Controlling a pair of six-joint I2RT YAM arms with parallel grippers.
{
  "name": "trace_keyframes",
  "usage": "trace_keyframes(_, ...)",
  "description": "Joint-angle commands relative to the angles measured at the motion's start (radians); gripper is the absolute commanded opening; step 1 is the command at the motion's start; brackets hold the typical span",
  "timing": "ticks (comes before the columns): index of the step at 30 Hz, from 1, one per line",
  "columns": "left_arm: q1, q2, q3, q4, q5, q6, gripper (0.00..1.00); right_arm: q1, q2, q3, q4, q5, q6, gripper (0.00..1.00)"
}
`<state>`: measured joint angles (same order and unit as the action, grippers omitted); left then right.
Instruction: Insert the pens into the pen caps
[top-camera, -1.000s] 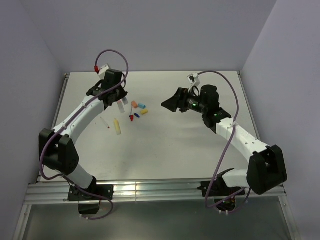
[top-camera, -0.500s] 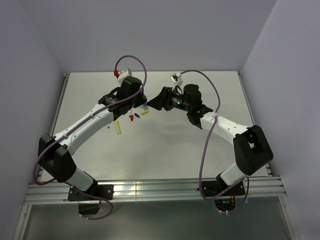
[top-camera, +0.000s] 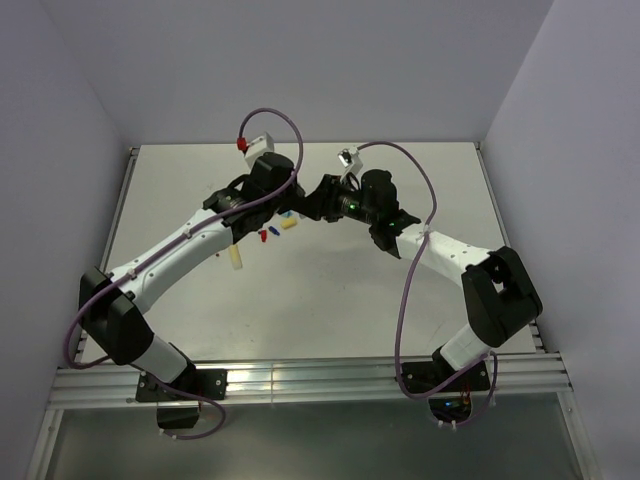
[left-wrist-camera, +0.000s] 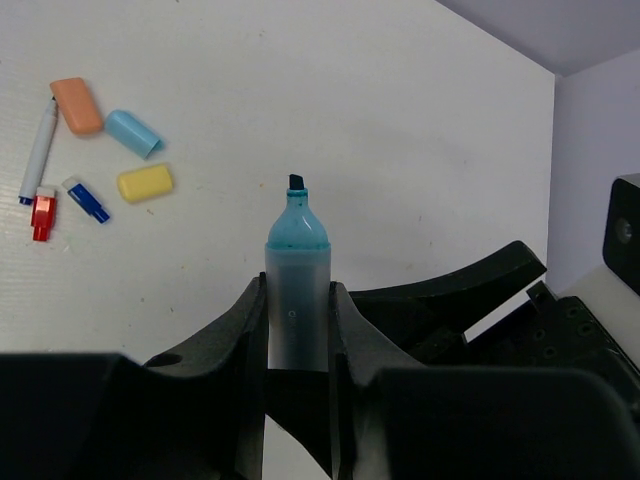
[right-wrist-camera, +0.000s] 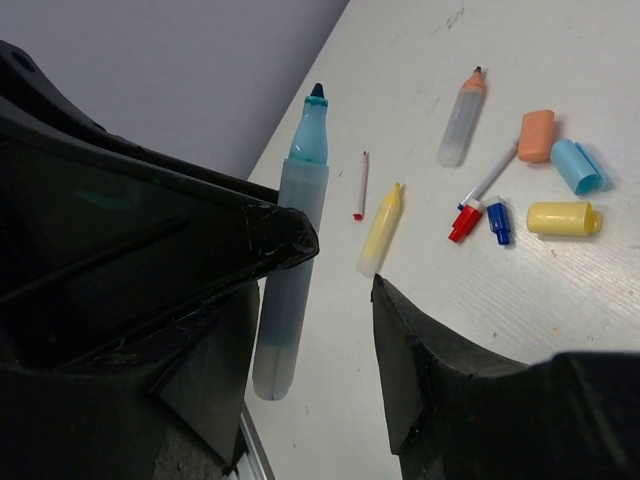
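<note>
My left gripper is shut on a pale blue-tinted pen with its dark tip bare and pointing away. In the top view the left gripper meets my right gripper above the table's far middle. The right gripper is open, and the blue pen stands just inside its left jaw. Orange, light blue, yellow, red and dark blue caps lie on the table. A yellow pen and an orange-tipped pen lie near them.
A thin whitish pen lies by the red cap, and another thin stick with a red tip lies left of the yellow pen. The yellow pen sits under the left arm. Grey walls close the table's back and sides.
Both arms have swung toward the table's far middle. The left gripper carried the blue pen to the right, and the open right gripper moved left until it reached the pen.
</note>
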<state>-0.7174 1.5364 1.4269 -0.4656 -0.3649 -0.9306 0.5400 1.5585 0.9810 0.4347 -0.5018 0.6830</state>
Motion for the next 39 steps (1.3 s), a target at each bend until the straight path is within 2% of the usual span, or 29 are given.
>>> trace_keyframes(1,-0.034,0.014,0.047,0.019,0.004,-0.008,0.00,0.008,0.009,0.065,0.032,0.029,-0.010,0.56)
trace_keyframes(11,-0.080,0.054,0.067,0.012,0.004,-0.005,0.00,0.008,-0.012,0.085,-0.022,0.065,-0.042,0.49)
trace_keyframes(14,-0.096,0.070,0.076,0.005,0.006,-0.001,0.00,0.008,-0.017,0.091,-0.034,0.072,-0.053,0.43)
trace_keyframes(17,-0.111,0.082,0.070,0.012,0.011,-0.004,0.00,0.008,-0.021,0.088,-0.033,0.077,-0.050,0.35)
trace_keyframes(20,-0.126,0.085,0.060,0.022,0.011,-0.011,0.00,0.008,-0.028,0.082,-0.033,0.083,-0.045,0.18)
trace_keyframes(21,-0.126,0.085,0.055,0.024,0.011,-0.014,0.00,0.009,-0.029,0.081,-0.037,0.083,-0.048,0.08)
trace_keyframes(23,-0.128,0.080,0.049,0.027,0.000,-0.017,0.01,0.008,-0.032,0.077,-0.050,0.082,-0.053,0.00)
trace_keyframes(24,-0.128,0.077,0.049,0.025,-0.006,-0.017,0.09,0.009,-0.037,0.068,-0.051,0.082,-0.059,0.00)
trace_keyframes(25,-0.128,0.071,0.049,0.028,-0.008,-0.016,0.13,0.008,-0.047,0.062,-0.059,0.082,-0.063,0.00)
trace_keyframes(29,-0.122,0.071,0.101,0.004,-0.072,0.009,0.48,0.008,-0.087,0.030,-0.091,0.089,-0.077,0.00)
trace_keyframes(32,-0.090,0.065,0.148,0.005,-0.092,0.026,0.62,0.005,-0.117,-0.001,-0.122,0.095,-0.095,0.00)
trace_keyframes(35,-0.044,0.036,0.158,0.031,-0.078,0.042,0.67,0.003,-0.141,-0.018,-0.165,0.098,-0.128,0.00)
trace_keyframes(39,0.012,0.037,0.190,-0.011,-0.103,0.084,0.68,-0.018,-0.186,-0.065,-0.189,0.097,-0.135,0.00)
